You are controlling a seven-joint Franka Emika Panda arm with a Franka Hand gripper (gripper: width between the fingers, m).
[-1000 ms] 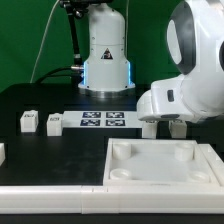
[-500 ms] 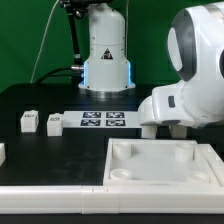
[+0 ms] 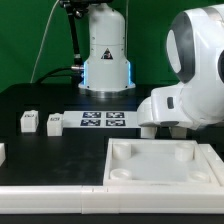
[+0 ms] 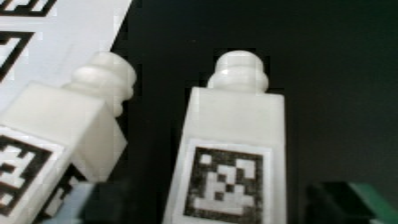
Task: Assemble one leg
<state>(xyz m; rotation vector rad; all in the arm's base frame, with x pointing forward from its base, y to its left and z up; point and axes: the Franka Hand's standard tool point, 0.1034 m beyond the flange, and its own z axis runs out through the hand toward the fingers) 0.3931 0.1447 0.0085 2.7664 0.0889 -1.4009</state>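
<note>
From where I stand, the arm's big white wrist hangs low over the black tabletop [image 3: 40,100] at the exterior view's right, just behind the large square white piece [image 3: 150,178] with its corner recesses. The claw [image 3: 164,130] points forward and down at a slant. Its two fingers look spread apart with a clear gap between them, and nothing is pinched in that gap as far as I can see. The wrist view looks at a slant down on the leg [image 4: 231,140], a white block lying flat on the tabletop with its black-and-white tag facing up and a rounded knob at its far end. It lies right under the claw and is not gripped. A dark shape [image 4: 349,200] that may be a fingertip sits just beside it, apart from its side. A second leg [image 4: 68,125] lies close alongside, tilted slightly away so that a narrow dark strip of tabletop shows between the two. Its tag also faces up, and it lies partly over the white marker board [image 3: 103,121]. In the exterior view I cannot pick these two out for certain beneath the hand. Well away at that view's left, two more small blocks [image 3: 29,121] [image 3: 54,123] stand near the marker board's other end. A bit of another white part [image 3: 2,152] pokes in at the edge. The arm's base [image 3: 105,50] rises behind it all.
</note>
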